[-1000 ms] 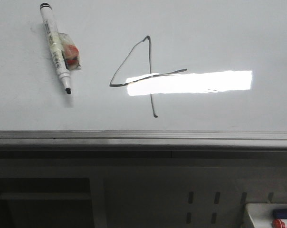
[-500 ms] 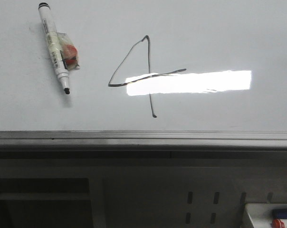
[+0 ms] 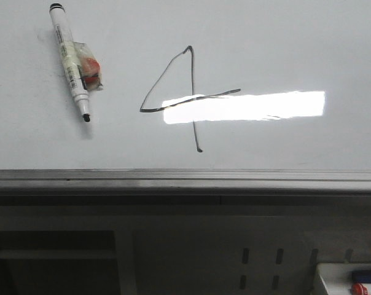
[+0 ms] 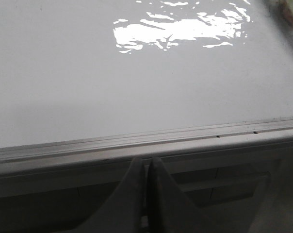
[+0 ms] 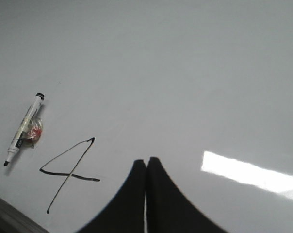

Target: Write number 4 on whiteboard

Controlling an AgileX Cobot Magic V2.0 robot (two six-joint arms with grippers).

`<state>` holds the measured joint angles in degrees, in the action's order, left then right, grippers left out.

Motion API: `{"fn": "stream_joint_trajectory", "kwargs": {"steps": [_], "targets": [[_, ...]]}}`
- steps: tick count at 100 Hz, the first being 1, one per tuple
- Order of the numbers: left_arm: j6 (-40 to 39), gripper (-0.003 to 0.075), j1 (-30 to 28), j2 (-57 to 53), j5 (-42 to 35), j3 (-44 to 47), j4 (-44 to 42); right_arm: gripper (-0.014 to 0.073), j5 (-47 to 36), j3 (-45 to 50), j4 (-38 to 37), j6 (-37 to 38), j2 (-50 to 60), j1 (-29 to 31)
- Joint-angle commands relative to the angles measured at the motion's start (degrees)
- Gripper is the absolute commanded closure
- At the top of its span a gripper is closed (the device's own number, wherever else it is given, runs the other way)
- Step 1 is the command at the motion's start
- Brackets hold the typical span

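The number 4 [image 3: 192,98] is drawn in thin black lines on the whiteboard [image 3: 284,49]; it also shows in the right wrist view [image 5: 69,170]. A white marker pen [image 3: 70,60] with a black tip lies on the board left of the 4, beside a small red and clear piece [image 3: 91,72]; the pen also shows in the right wrist view [image 5: 23,128]. My right gripper [image 5: 146,162] is shut and empty above the whiteboard [image 5: 185,73], to the right of the 4. My left gripper [image 4: 146,162] is shut and empty, just off the board's metal edge rail [image 4: 137,143]. Neither gripper shows in the front view.
The board's grey edge rail [image 3: 185,181] runs across the front view, with a dark shelf frame [image 3: 173,252] below it. A white tray [image 3: 351,279] holding red and blue items sits at the lower right. A bright light reflection [image 3: 247,106] crosses the 4's crossbar.
The front view shifted very slightly between one second ago and half a second ago; since then nothing has visibly moved.
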<state>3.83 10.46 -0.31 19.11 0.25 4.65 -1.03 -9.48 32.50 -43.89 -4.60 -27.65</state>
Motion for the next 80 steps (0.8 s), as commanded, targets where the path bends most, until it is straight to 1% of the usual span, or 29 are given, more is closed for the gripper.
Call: {"fn": "stream_joint_trajectory", "kwargs": {"steps": [1,4,6,9,13,16,18,21,26,28,30,42,52,66,80], "targets": [[-0.5,0.0741,-0.2,-1.5,-2.9,2.0,0.2,0.0658,-4.8,0.6,-2.7,0.3,-0.6,0.5],[-0.5,0.0741,-0.2,-1.5,-2.9,2.0,0.2,0.0658,-6.4,1.9,-5.2,2.8,-0.6,0.8],[-0.5,0.0741,-0.2,-1.5,-2.9,2.0,0.2,0.0658,-7.0,2.9,-8.4,6.5,-0.6,1.2],[-0.5,0.0741,-0.2,-1.5,-2.9,2.0,0.2,0.0658,-7.3,4.5,-14.0,14.2,-0.6,2.0],[-0.5,0.0741,-0.2,-1.5,-2.9,2.0,0.2,0.0658,-7.0,6.2,-19.2,22.2,-0.6,3.4],[-0.5,0.0741,-0.2,-1.5,-2.9,2.0,0.2,0.0658,-6.5,7.9,-25.1,29.9,-0.6,4.6],[-0.5,0.0741,-0.2,-1.5,-2.9,2.0,0.2,0.0658,-6.0,8.5,-27.7,32.9,-0.6,5.5],[-0.5,0.0741,-0.2,-1.5,-2.9,2.0,0.2,0.0658,-5.3,10.0,-33.4,39.8,-0.6,6.7],[-0.5,0.0741,-0.2,-1.5,-2.9,2.0,0.2,0.0658,-3.6,11.6,-37.4,46.2,-0.6,8.6],[-0.5,0.0741,-0.2,-1.5,-2.9,2.0,0.2,0.0658,0.1,11.6,-38.6,47.5,-0.6,9.5],[-0.5,0.0741,-0.2,-1.5,-2.9,2.0,0.2,0.0658,2.7,11.3,-39.0,48.3,-0.6,10.1],[-0.5,0.0741,-0.2,-1.5,-2.9,2.0,0.2,0.0658,9.4,11.5,-39.2,48.4,0.1,12.5],[-0.5,0.0741,-0.2,-1.5,-2.9,2.0,0.2,0.0658,17.5,11.5,-39.2,48.4,2.1,13.8],[-0.5,0.0741,-0.2,-1.5,-2.9,2.0,0.2,0.0658,18.9,11.5,-40.9,48.4,6.1,14.7],[-0.5,0.0741,-0.2,-1.5,-2.9,2.0,0.2,0.0658,18.8,11.5,-40.9,48.4,6.0,14.8]]}}
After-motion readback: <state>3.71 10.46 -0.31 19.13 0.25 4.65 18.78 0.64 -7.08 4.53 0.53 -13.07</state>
